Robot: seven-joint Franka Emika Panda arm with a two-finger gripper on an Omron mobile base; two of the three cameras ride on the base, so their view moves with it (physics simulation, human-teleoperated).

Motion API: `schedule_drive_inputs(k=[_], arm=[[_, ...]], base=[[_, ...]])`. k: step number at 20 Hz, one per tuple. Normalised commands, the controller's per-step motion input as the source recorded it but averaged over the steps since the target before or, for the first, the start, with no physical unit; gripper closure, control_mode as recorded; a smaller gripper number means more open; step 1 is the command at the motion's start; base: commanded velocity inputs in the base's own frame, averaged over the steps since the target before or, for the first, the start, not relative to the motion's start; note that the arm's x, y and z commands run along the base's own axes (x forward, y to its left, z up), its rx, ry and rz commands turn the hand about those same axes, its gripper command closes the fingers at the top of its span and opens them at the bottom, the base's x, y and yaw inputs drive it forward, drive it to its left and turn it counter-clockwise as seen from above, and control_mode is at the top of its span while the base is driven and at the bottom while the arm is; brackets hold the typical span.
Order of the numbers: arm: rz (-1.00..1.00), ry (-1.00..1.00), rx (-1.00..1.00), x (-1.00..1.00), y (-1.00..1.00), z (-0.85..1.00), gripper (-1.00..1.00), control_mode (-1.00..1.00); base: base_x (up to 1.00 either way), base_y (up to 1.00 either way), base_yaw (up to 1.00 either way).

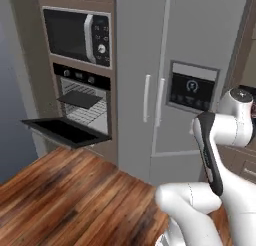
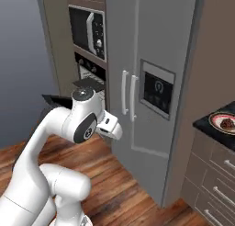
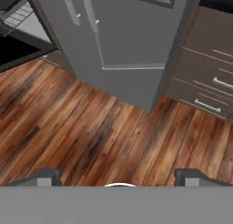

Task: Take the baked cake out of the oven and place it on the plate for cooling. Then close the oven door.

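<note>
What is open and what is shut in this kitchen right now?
oven door: open, dropped down flat.
oven: dark tray on the wire rack inside.
microwave: door shut.
fridge: both doors shut.
drawers: shut.
plate: on the counter, something dark on it.
gripper: open, holding nothing.

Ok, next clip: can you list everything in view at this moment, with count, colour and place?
oven: one, black, built into the wall column, wire racks showing.
oven door: one, black, dropped open and level.
dark tray: one, on an oven rack; its contents cannot be made out.
microwave: one, black and silver, above the oven.
fridge: one, grey, two doors, right of the oven.
plate: one, holding something dark, on the black counter at right.
drawers: grey-brown, under that counter.
floor: brown wood.
gripper: one, dark tips, open, pointing at the floor.
</note>
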Motion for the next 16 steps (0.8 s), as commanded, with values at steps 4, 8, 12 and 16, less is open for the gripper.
schedule_drive_inputs(k=[4, 8, 12, 16], arm=[[0.0, 0.0, 0.0, 0.0, 0.0, 0.0, -1.0, 1.0], [0.0, 0.0, 0.0, 0.0, 0.0, 0.0, -1.0, 1.0], [0.0, 0.0, 0.0, 0.0, 0.0, 0.0, -1.0, 1.0], [0.0, 0.0, 0.0, 0.0, 0.0, 0.0, -1.0, 1.0]], base=[[0.4, 0.14, 0.65], [0.65, 0.0, 0.55], [0.63, 0.14, 0.46], [0.84, 0.03, 0.24]])
